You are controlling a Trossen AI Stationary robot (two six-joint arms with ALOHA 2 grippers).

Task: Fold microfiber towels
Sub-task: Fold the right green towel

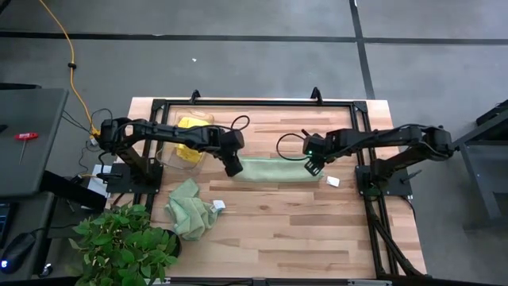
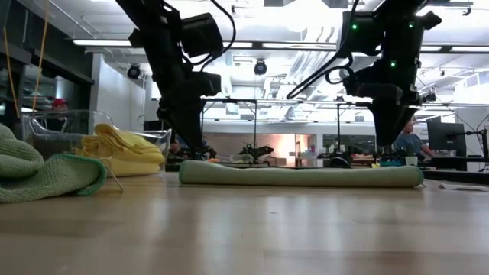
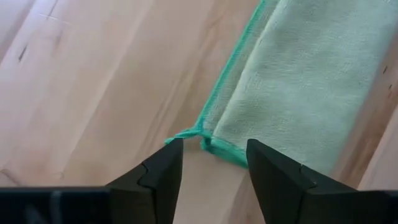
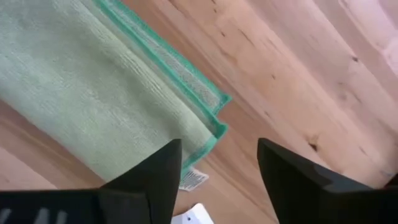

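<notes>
A pale sage green microfiber towel, folded into a long narrow strip, lies flat on the wooden table. My left gripper hovers open just above its left end, and the towel's green-edged corner shows between the fingers. Over the right end my right gripper hovers open, beside the stacked edges. In the low view both grippers stand a little above the strip. A second green towel lies crumpled near the front left. Yellow towels rest in a clear bin.
The clear bin stands at the far left behind my left arm. A leafy plant is at the near left corner. A small white tag lies to the right of the strip. Bare wood stretches across the near right half.
</notes>
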